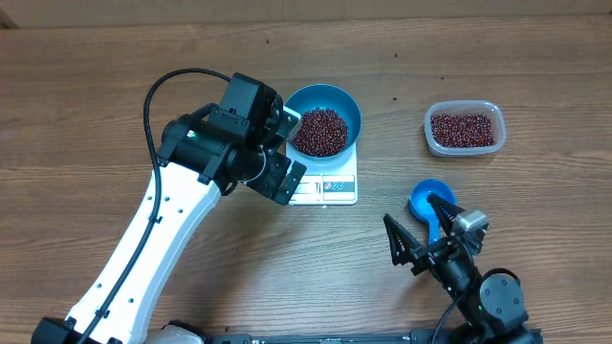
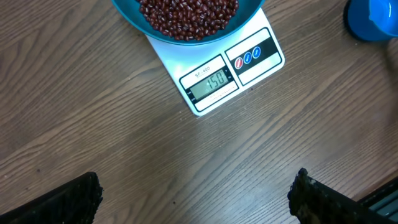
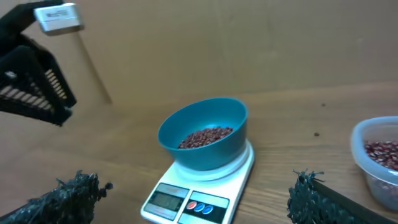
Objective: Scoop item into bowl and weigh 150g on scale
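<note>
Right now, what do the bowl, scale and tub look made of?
Bowl: probably plastic, smooth bright blue, faint sheen. Scale: white moulded plastic, semi-gloss, rounded corners. Tub: clear thin plastic; beans show through its wall.

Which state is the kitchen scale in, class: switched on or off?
On: the display of the scale shows dark digits, seemingly 150, beside the blue bowl of beans.

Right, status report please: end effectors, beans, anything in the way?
Left end effector, right end effector open, empty. Beans in bowl on scale, display apparently 150. Scoop lying clear of bowl.
</note>
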`<state>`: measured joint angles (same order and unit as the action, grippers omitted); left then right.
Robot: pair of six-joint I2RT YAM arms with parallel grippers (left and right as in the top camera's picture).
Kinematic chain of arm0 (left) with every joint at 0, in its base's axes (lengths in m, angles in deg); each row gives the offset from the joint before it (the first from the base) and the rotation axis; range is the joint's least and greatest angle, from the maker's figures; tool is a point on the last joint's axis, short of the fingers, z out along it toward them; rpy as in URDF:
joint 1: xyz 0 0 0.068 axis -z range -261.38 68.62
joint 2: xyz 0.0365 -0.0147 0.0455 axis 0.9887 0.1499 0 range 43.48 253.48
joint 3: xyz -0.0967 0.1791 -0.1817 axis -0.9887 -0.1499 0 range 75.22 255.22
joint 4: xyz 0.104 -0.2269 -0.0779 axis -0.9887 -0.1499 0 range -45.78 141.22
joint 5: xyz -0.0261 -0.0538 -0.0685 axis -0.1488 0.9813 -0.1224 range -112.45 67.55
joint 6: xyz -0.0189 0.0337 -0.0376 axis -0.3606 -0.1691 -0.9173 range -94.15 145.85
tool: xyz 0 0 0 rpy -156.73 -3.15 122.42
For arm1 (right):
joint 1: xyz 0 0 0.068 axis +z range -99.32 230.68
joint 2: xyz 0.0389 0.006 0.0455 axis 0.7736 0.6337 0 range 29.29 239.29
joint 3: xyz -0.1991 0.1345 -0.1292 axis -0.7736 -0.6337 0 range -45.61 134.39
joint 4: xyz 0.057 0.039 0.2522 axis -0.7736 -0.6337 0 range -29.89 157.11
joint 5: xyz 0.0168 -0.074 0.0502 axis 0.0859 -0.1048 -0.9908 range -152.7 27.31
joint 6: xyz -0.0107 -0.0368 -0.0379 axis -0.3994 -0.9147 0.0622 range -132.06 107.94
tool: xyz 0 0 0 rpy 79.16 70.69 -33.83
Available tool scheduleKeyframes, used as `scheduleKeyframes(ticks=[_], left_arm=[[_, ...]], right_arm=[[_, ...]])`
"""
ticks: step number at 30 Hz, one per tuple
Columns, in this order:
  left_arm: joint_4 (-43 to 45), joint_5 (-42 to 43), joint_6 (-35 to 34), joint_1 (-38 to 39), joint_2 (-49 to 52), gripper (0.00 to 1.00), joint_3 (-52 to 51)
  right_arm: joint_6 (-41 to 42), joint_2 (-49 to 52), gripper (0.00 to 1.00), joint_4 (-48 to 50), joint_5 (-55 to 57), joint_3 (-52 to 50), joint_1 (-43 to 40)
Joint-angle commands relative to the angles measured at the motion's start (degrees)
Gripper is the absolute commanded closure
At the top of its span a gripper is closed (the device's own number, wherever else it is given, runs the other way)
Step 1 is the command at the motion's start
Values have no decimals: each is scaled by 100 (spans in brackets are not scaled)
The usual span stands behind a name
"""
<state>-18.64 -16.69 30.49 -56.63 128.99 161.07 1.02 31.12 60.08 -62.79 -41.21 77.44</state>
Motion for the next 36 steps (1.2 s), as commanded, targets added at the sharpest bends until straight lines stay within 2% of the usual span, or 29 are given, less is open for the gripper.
scheduleKeyframes(ticks=[1, 8, 36], left_arm=[[4, 0, -15, 39, 33, 0, 20], [4, 0, -15, 39, 33, 0, 20], [2, 0, -15, 39, 24, 0, 20]], right_arm=[[109, -170, 0, 203, 350, -297, 39], [-111, -170, 0, 249, 343, -396, 61], [-111, -166, 0, 254, 345, -396, 61]])
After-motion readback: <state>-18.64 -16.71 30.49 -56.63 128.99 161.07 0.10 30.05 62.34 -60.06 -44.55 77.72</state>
